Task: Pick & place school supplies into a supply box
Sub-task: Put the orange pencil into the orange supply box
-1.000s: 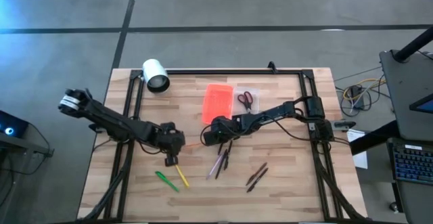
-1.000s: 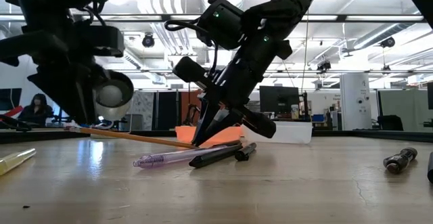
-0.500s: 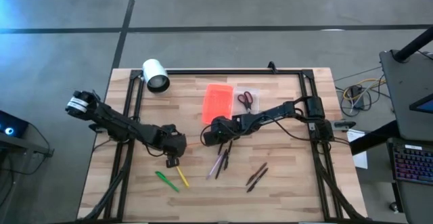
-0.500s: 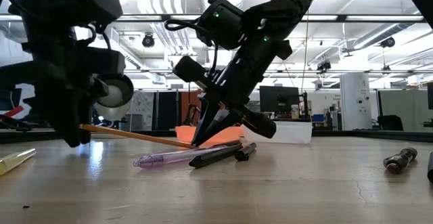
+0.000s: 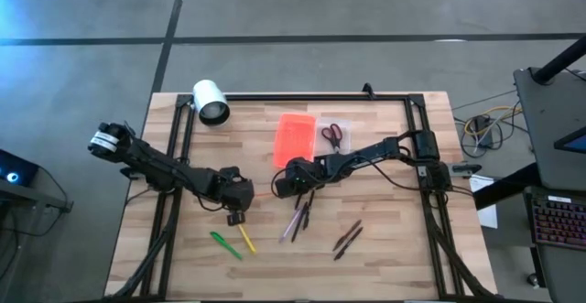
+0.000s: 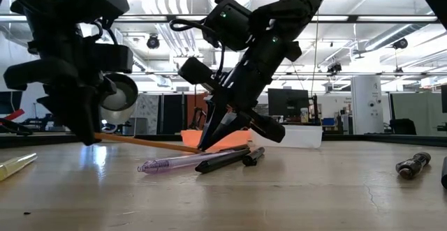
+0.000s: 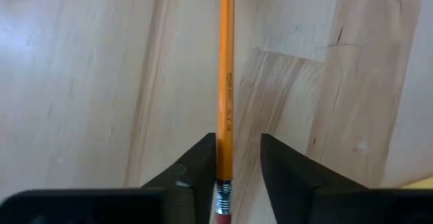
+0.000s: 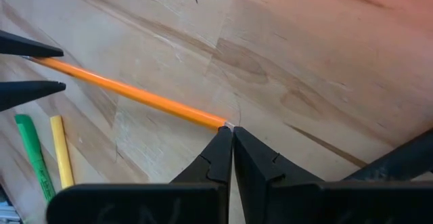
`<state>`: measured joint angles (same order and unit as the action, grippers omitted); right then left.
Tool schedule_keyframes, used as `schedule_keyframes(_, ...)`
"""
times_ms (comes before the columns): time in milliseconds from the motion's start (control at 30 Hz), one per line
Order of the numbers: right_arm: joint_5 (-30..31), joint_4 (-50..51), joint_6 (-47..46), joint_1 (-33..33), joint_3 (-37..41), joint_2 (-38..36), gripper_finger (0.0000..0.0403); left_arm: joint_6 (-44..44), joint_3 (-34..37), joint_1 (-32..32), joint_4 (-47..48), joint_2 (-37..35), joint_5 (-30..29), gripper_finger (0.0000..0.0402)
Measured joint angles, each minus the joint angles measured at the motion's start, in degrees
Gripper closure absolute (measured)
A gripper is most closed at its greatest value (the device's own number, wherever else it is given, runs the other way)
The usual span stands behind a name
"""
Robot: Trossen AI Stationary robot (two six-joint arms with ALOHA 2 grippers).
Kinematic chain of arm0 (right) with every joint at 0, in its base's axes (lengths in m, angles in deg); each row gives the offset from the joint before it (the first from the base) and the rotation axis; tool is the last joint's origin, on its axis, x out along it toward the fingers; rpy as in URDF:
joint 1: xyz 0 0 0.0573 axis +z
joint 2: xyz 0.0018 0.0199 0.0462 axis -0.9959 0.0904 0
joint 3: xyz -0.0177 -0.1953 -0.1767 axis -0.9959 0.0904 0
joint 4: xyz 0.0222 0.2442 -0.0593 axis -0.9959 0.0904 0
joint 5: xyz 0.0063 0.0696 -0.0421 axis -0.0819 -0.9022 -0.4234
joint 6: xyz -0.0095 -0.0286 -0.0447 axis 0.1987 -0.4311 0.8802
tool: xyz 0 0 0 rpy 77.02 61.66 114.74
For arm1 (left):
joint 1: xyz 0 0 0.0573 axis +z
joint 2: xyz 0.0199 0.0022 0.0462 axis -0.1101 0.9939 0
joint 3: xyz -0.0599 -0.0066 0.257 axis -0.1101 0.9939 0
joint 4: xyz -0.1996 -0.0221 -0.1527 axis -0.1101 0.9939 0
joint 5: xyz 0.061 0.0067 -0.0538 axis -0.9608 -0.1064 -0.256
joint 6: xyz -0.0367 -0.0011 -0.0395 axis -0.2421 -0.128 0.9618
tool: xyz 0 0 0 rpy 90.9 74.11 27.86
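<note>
An orange pencil [image 5: 260, 196] spans the gap between my two grippers at mid-table. My right gripper [image 8: 229, 130] is shut on its sharpened end. My left gripper [image 7: 237, 139] is open, one finger on either side of the eraser end [image 7: 222, 195]. In the low view the pencil [image 6: 140, 142] slants, with the eraser end raised. The supply box's orange lid [image 5: 295, 138] lies toward the far edge, red-handled scissors [image 5: 331, 135] beside it. A green pen [image 5: 224, 245] and a yellow pen [image 5: 246, 239] lie near the left gripper [image 5: 233, 217]. A purple pen [image 5: 293, 221] lies by the right gripper [image 5: 278, 189]. My right gripper pinches the pencil's sharpened tip [image 8: 218, 121] between its two fingertips, slanting down from the table's right. The tip end stays low at the table [image 6: 200, 148] and the rest of the pencil rises toward the left gripper. My left gripper has one finger [image 7: 203, 158] close against the pencil; whether it touches, I cannot tell.
A white cylinder [image 5: 211, 102] lies at the far left corner. Two dark pens [image 5: 348, 237] lie near the right front. A black frame [image 5: 302, 95] runs along the table's far edge and down both sides. Bare wood lies along the near edge.
My left gripper has come down around the pencil's raised eraser end, fingers still apart. The right gripper and the pencil have stayed where they were.
</note>
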<state>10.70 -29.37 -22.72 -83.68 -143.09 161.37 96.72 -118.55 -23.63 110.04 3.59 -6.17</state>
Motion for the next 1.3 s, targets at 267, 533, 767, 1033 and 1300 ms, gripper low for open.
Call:
schedule_keyframes(267,0.0,0.0,0.0,0.0,0.0,0.0,0.0394,-0.8,0.7,0.1,0.0,0.0,-0.5,0.039)
schedule_keyframes(533,0.3,0.0,0.0,0.0,0.0,0.0,0.0394,-1.0,1.0,0.1,-0.1,0.0,-1.2,0.0391)
schedule_keyframes(767,3.1,-0.1,2.6,0.5,-0.7,-3.2,0.0394,-1.0,-0.5,0.0,2.7,0.0,-2.8,0.0393)
schedule_keyframes(1033,16.8,0.6,13.5,2.3,-0.9,-14.7,0.0394,2.0,-3.7,-0.4,6.8,-5.6,-2.8,0.0393)
schedule_keyframes(1300,37.6,11.0,13.9,2.2,-0.9,-28.6,0.0394,13.1,-4.2,5.9,-11.9,-11.4,-2.0,0.0393)
